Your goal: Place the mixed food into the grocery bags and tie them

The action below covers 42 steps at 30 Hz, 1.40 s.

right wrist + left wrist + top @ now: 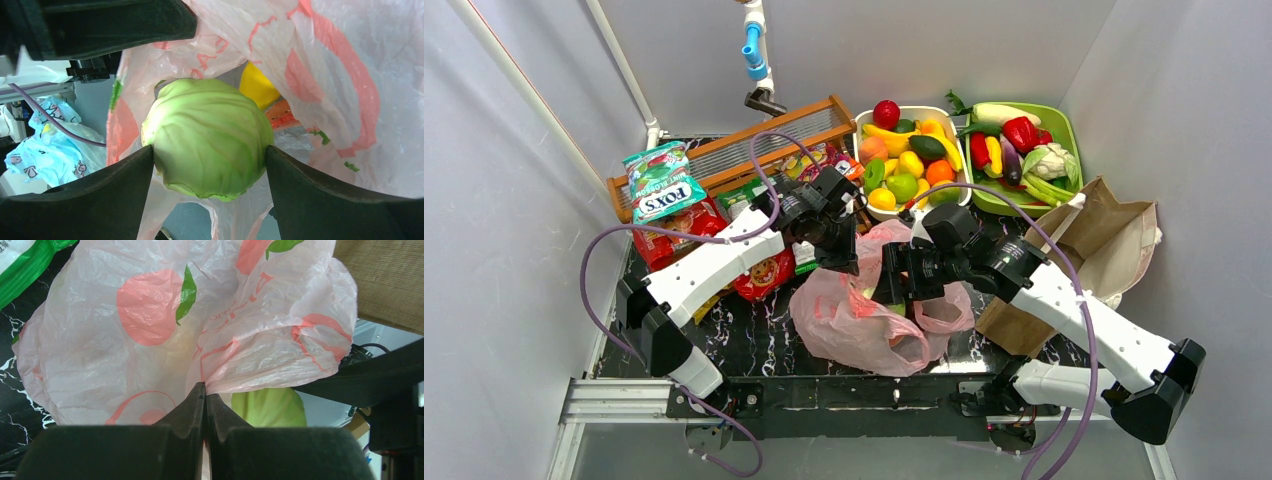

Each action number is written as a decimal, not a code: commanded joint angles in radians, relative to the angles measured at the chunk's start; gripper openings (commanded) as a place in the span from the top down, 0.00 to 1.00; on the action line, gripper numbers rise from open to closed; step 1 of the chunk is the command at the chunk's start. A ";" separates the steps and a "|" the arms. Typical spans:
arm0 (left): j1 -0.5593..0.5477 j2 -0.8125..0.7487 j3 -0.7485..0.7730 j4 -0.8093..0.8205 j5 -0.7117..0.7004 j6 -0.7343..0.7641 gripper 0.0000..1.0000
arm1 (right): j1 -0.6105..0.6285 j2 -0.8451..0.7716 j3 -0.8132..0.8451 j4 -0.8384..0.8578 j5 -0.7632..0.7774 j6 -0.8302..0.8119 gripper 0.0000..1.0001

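Observation:
The pink plastic bag [854,315] printed with red fruit lies in the middle of the table, its mouth lifted. My left gripper [205,390] is shut on a pinch of the bag's rim [240,365] and holds it up. My right gripper [209,150] stands open at the bag's mouth. A green toy cabbage [210,130] sits right at its fingertips, just inside the bag. A yellow piece [257,85] and something orange lie deeper in the bag. The cabbage [270,407] also shows under the rim in the left wrist view. The brown paper bag [1114,245] lies on the right.
A white basket [856,130] of toy fruit and a green tray [1069,120] of toy vegetables stand at the back. Foil snack packets [662,180] lie at the left by a wooden rack [724,150]. Both arms crowd over the pink bag.

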 commanded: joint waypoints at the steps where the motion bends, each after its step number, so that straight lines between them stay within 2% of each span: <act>1: 0.006 -0.055 -0.053 0.027 0.021 -0.020 1.00 | 0.011 -0.035 0.033 0.020 -0.021 -0.012 0.13; 7: 0.005 -0.077 -0.071 0.085 0.074 -0.034 1.00 | 0.012 -0.017 -0.071 0.160 -0.101 -0.015 0.12; 11: 0.005 -0.089 -0.093 0.128 0.126 -0.049 1.00 | 0.012 -0.028 -0.154 0.306 -0.112 -0.020 0.11; 13: 0.005 -0.096 -0.107 0.132 0.133 -0.053 1.00 | 0.012 -0.023 -0.148 0.326 -0.109 -0.028 0.11; 19: 0.005 -0.128 -0.152 0.129 0.107 -0.056 1.00 | 0.012 -0.022 -0.028 0.206 -0.059 -0.088 0.10; 26: 0.005 -0.138 -0.161 0.106 0.080 -0.052 1.00 | 0.012 -0.100 0.084 -0.026 0.059 -0.138 0.09; 34: 0.005 -0.138 -0.158 0.089 0.066 -0.047 1.00 | 0.012 -0.221 -0.018 -0.168 0.082 -0.096 0.09; 42: 0.005 -0.145 -0.176 0.089 0.046 -0.062 1.00 | 0.012 -0.323 -0.168 -0.170 0.088 -0.032 0.12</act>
